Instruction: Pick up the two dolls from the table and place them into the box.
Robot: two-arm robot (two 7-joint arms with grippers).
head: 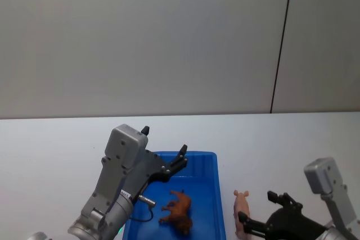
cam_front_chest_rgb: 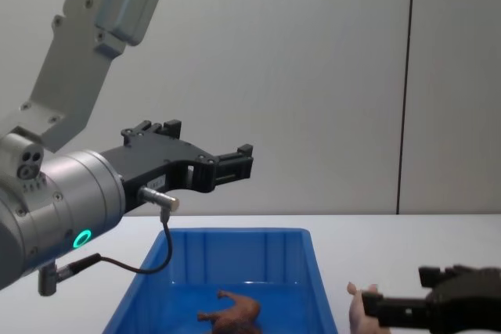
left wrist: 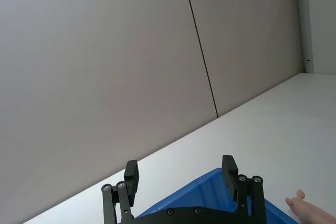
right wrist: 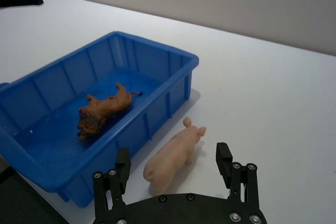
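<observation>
Lion is seen lying on the floor of the blue box, roughly mid-box and clear of the walls. Pig is found on the white table, just beside the box's right-hand long wall and apart from it, snout pointed away from the robot. Right gripper is held low over the table at the pig's rear end, fingers spread wide with the pig's hindquarters lined up between them. No contact with the pig can be made out, and nothing is gripped. Left gripper is held raised above the box's left side and aimed toward the back wall, fingers apart and empty, well above the lion.
</observation>
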